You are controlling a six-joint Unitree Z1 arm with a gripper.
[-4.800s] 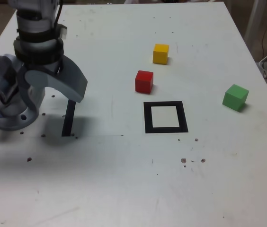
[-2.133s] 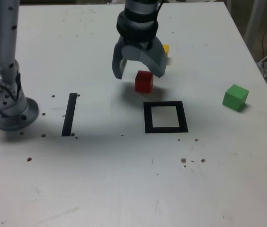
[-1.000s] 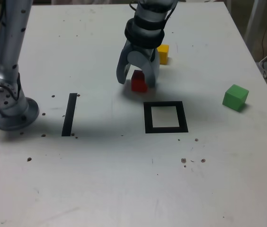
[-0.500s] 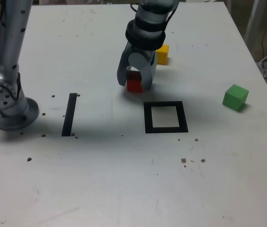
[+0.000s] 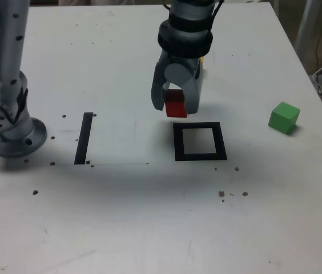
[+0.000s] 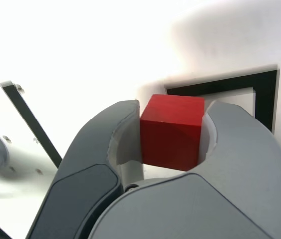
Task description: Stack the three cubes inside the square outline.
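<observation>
Gripping: the red cube [image 5: 176,107] sits clenched between the jaws of the gripper [image 5: 176,107], just beyond the far-left corner of the square outline [image 5: 200,141].
Yellow cube [image 5: 202,60]: farther back, mostly hidden behind the arm.
Green cube [image 5: 284,117]: well apart at the exterior view's right.
Black strip [image 5: 83,138]: left of the outline.
Table [image 5: 149,217]: white, speckled.

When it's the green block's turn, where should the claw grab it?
Probably from straight above, squeezing two opposite flat sides. The green block sits alone on the table with open space all around, but it is turned a bit, so the claw would likely need to twist to line up with its faces, not its corners. At this moment the claw is shut on the red block.
</observation>
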